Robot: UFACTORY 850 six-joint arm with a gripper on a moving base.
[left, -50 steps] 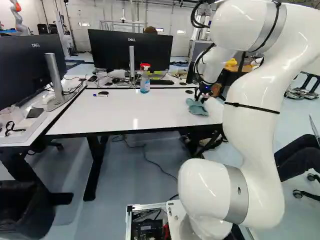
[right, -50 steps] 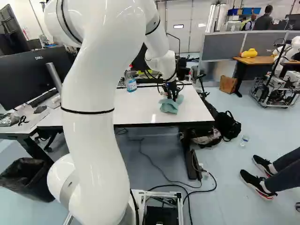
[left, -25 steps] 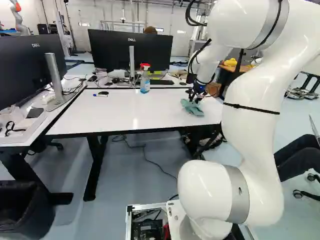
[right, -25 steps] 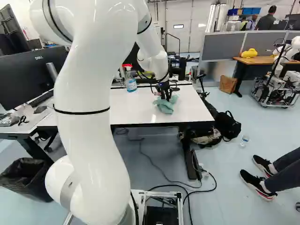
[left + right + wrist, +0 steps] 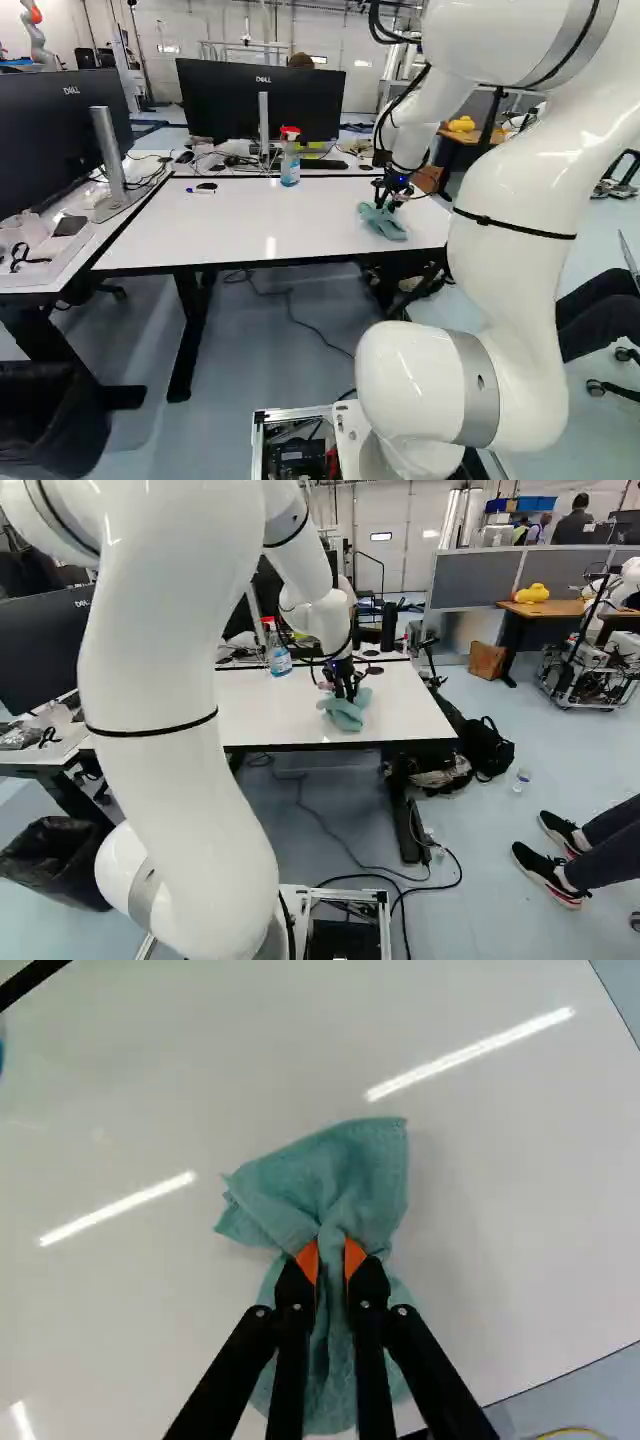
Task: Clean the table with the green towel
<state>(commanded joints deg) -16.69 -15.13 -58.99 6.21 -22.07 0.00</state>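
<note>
- The green towel (image 5: 345, 1165) lies crumpled on the white desk (image 5: 200, 235), one wrinkled flap fanned out ahead of the gripper and the rest bunched beneath it.
- Right down at the towel is the black gripper (image 5: 345, 692); its jaws are drawn nearly together, orange pads (image 5: 307, 1259) pinching a fold of the cloth from both sides.
- Reaching over to the towel comes the big white arm (image 5: 510, 190), bent high above the floor.
- Beyond the towel and to its left, in the left base view, stands a spray bottle (image 5: 290, 165) with a red head.
- Well to the towel's left in that view there's a marker (image 5: 200, 191), a small dark thing just beside it.
- Farther back than the towel, a black monitor (image 5: 260, 100) stands up.
- Off to the towel's right, in the right base view, a black bag (image 5: 485, 748) sits on the floor.
</note>
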